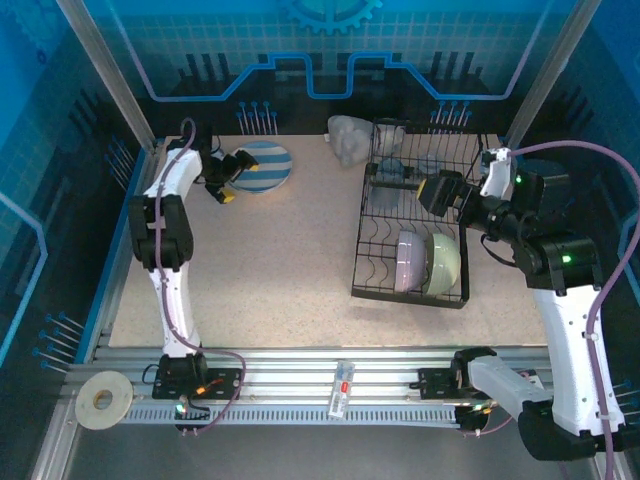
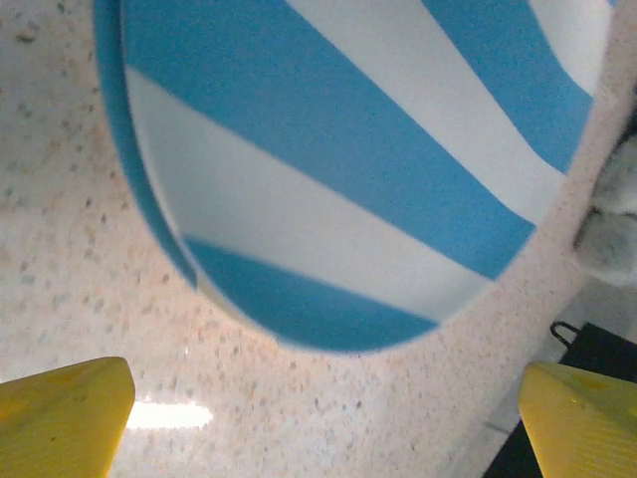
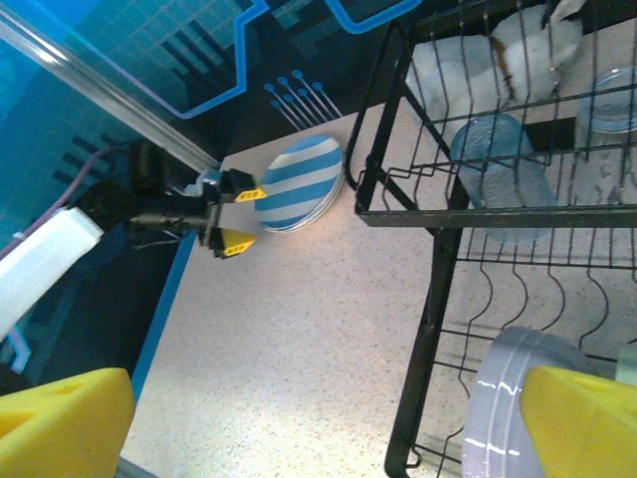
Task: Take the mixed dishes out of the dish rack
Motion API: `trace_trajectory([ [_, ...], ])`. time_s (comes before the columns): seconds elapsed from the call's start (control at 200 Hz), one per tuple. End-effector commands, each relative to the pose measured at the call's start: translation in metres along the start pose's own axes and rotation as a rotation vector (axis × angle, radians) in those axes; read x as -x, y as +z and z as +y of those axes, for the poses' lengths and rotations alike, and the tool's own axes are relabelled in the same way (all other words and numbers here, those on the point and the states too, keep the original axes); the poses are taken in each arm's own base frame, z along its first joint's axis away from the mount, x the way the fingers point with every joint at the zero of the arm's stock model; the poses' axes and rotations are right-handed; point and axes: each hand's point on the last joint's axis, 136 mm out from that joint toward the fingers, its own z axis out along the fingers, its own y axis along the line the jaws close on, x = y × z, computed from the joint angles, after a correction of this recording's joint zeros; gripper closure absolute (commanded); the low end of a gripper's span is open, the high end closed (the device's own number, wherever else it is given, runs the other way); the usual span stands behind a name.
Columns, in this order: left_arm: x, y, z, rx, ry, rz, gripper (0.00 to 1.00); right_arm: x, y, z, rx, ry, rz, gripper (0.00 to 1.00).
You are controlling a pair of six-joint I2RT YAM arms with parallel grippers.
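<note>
The lavender bowl (image 1: 408,262) stood on edge at the rack's (image 1: 410,297) near end, just nearer than the wide, empty right gripper (image 1: 432,193); the left gripper (image 1: 222,185), also wide, was well apart.

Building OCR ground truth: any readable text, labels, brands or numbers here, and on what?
None readable.
Back wall: gear and circuit-line graphics, no letters.
Small clear item on the front rail: red mark, too small to read.
Striped plate, dish rack: no markings seen.
</note>
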Motion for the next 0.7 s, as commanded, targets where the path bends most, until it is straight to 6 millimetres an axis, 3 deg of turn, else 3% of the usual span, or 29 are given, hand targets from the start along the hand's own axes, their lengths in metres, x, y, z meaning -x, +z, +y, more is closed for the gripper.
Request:
trace_trajectory([
  [0.0, -0.014, -0.043, -0.019, -0.045, 0.062, -0.049, 0.01, 0.003, 0.000, -0.009, -0.066, -0.021, -0.006, 0.00],
  [0.13, -0.042, -0.064, -0.031, -0.084, 0.118, -0.055, 0.01, 0.010, 0.007, -0.017, -0.111, -0.015, -0.012, 0.00],
  [0.275, -0.098, -0.069, -0.060, -0.121, 0.279, -0.006, 0.01, 0.016, 0.022, -0.021, -0.127, 0.002, 0.003, 0.00],
  [0.51, -0.217, -0.031, -0.100, -0.118, 0.554, 0.167, 0.05, 0.027, 0.039, -0.024, -0.125, 0.029, -0.012, 0.00],
  [0.696, -0.282, 0.000, -0.117, -0.101, 0.672, 0.267, 0.09, 0.027, 0.047, -0.021, -0.098, 0.039, 0.002, 0.00],
])
